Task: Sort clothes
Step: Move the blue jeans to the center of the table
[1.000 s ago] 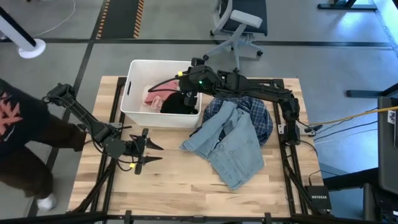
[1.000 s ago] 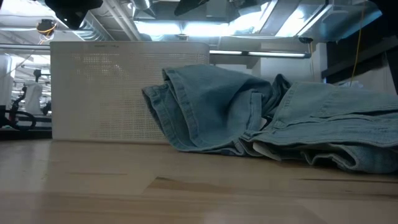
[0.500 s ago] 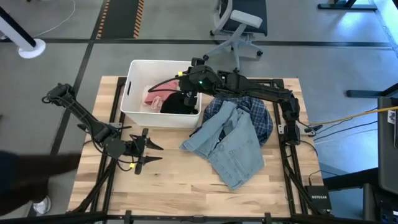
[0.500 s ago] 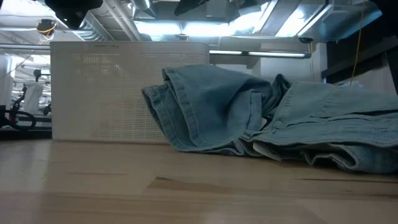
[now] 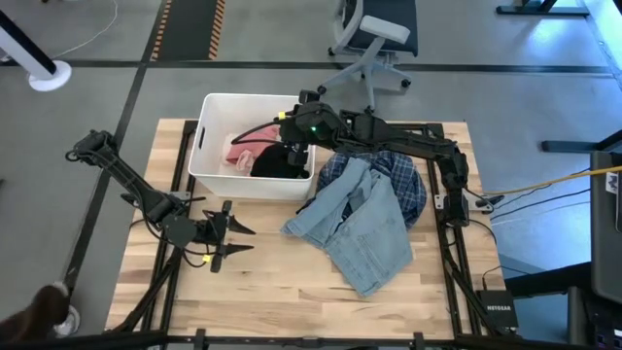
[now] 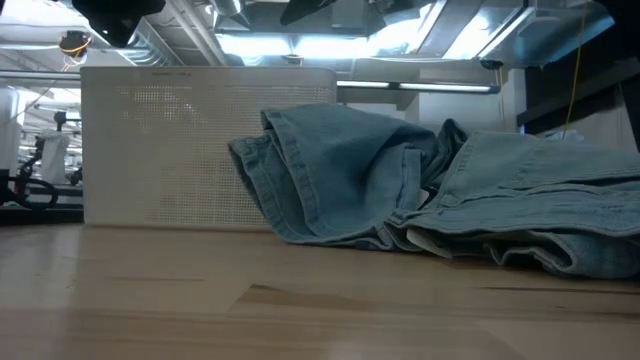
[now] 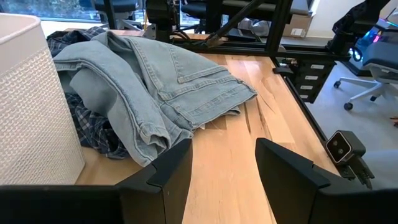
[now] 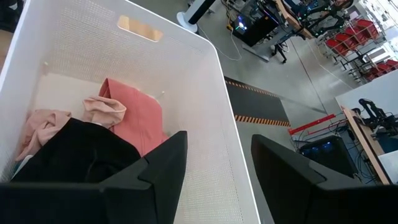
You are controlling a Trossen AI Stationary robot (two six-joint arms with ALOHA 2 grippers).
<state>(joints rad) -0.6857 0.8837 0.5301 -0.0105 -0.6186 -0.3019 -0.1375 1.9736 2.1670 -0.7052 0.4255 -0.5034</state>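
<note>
light blue denim (image 5: 357, 226) lies rumpled over the dark blue plaid shirt (image 5: 409, 184); right pincer (image 8: 214, 165) (spread) above the white bin's right end; left pincer (image 5: 233, 240) spread

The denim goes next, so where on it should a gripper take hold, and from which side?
Grip the light blue denim at its bunched fold nearest the white bin, probably from above: there the cloth humps up off the table, giving the fingers something to pinch. The open left gripper waits nearby.
</note>
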